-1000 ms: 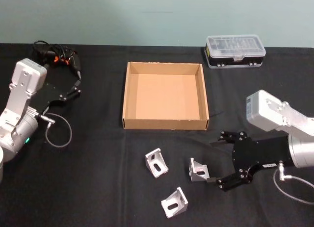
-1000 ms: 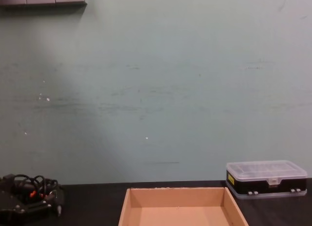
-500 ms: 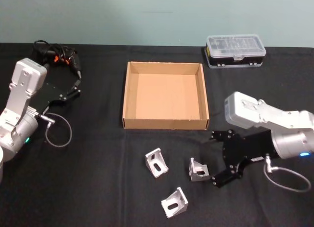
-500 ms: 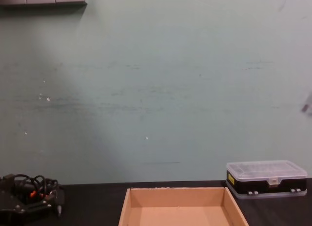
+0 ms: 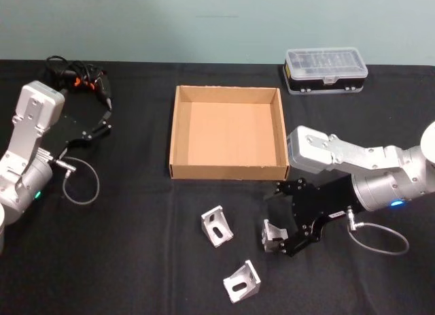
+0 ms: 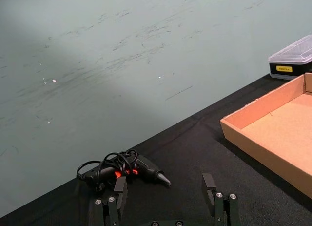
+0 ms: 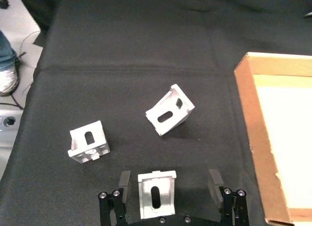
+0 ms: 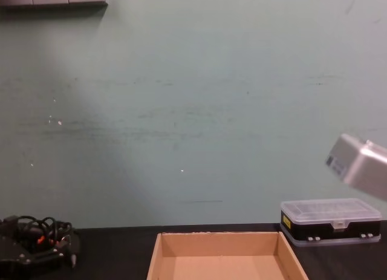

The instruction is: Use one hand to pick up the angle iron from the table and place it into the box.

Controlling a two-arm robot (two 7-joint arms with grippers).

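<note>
Right, head view first. My right gripper (image 5: 279, 226) sits low and right of centre, fingers spread and straddling the angle iron (image 5: 273, 235). It lies on the table (image 5: 136, 260) just below the front right corner of the box (image 5: 228, 171). I judge I lined up this way so the jaws can close across its flat sides; nothing is gripped yet. A second iron (image 5: 217, 226) to its left and a third iron (image 5: 242, 281) lower down lie outside the jaws. My left gripper (image 5: 107, 115) is parked at the left edge, fingers apart and holding nothing, near a corded tool (image 5: 78, 78). The case (image 5: 326, 70) is at upper right.

A second ago the right gripper was farther right in the frame, with only one fingertip beside the iron. The arm has slid left since, and the iron has not shifted.

Left wrist view: the left gripper (image 6: 165, 189) is spread over bare table, with the tool (image 6: 124, 170) ahead and the box wall (image 6: 263, 138) off to one side.

Right wrist view: the angle iron (image 7: 156, 195) stands between the fingers (image 7: 213, 179), touching neither and nearer one than the other. The box rim (image 7: 253, 118) is close by, so I expect a short carry.

Chest view: the box (image 8: 217, 236) is at bottom centre and the case (image 8: 329, 222) at lower right. The right arm (image 8: 360, 168) pokes in at the right edge, where there was only wall a second ago.
</note>
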